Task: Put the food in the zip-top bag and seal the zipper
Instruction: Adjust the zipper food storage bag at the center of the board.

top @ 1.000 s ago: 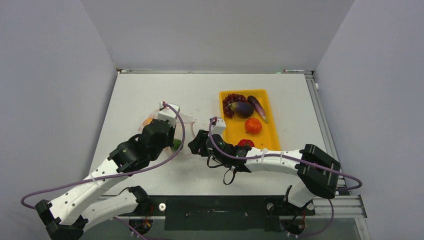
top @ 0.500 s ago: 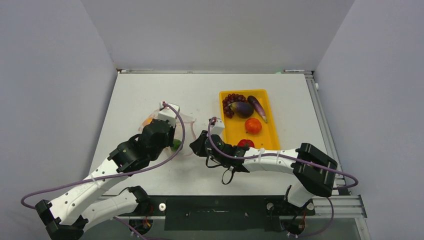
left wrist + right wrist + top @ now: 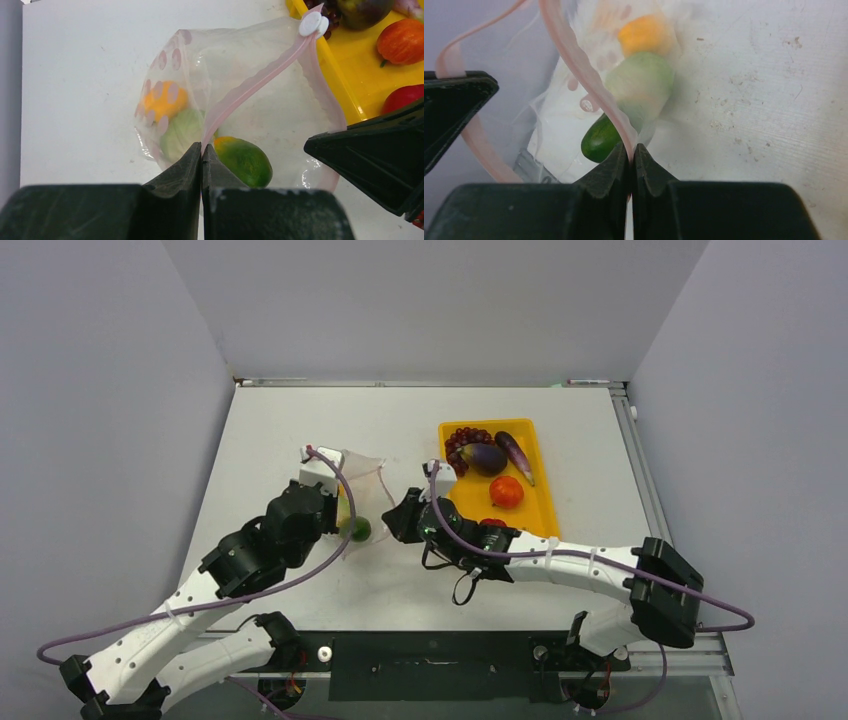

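Left gripper: we see the left gripper [image 3: 201, 152] with its jaws pressed together on the pink strip of one lip of the bag's mouth.
Right gripper: the right gripper [image 3: 631, 152] is likewise pinched tight on the pink strip of the opposite lip.
Bag: the zip-top bag [image 3: 362, 480] lies on the table [image 3: 270, 430] between the two grippers, just left of the yellow tray [image 3: 535, 510], with its mouth held apart.
Zipper: the zipper [image 3: 255, 82] is unsealed, and its white slider [image 3: 313, 24] sits at the far end.
Food in the bag: we count an orange piece [image 3: 165, 100], a pale green piece [image 3: 181, 134] and a green fruit [image 3: 245, 160] inside.
Food in the tray: the grape bunch [image 3: 461, 445], round eggplant [image 3: 487, 458], long eggplant [image 3: 516, 456], orange-red piece [image 3: 506, 491] and red piece [image 3: 490, 527].
Done: we judge the loading under way, with three pieces in.
Left: five pieces are not yet bagged, and after that the strip must be closed.
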You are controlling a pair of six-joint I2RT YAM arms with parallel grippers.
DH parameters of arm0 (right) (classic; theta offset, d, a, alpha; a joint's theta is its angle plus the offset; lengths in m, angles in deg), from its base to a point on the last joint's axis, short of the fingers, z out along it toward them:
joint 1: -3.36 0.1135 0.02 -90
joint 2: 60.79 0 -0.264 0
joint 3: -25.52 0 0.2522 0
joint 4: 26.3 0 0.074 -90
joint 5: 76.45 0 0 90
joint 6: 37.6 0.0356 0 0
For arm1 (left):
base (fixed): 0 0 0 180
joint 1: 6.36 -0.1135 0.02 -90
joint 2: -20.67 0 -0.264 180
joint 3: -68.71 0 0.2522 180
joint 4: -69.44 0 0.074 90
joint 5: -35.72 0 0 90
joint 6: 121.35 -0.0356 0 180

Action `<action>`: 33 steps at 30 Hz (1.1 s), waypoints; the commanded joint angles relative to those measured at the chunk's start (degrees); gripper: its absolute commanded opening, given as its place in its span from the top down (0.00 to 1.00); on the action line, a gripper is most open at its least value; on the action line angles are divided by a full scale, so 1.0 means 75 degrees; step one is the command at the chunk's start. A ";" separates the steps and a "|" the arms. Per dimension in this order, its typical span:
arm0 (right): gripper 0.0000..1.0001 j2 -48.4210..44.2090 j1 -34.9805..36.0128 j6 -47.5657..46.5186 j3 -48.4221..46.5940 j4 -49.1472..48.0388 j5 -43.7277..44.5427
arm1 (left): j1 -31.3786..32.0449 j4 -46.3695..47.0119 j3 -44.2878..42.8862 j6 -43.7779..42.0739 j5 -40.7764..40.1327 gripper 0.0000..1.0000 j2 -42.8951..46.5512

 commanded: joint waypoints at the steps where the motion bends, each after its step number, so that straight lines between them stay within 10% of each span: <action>1: 0.95 -0.0766 0.0026 -0.0640 -0.0581 0.0415 0.0389 | 0.0037 0.0291 -0.0368 -0.0019 -0.0250 1.00 0.0437; 25: 0.95 -0.1425 0.0050 -0.2700 -0.3685 0.2983 0.0317 | 0.0039 -0.1704 -0.3678 0.0548 0.2497 1.00 -0.0041; 33: 0.95 -0.0731 -0.0118 -0.2920 -0.3319 0.2987 0.0895 | -0.0248 -0.0811 -0.2268 0.1215 0.2404 1.00 -0.0428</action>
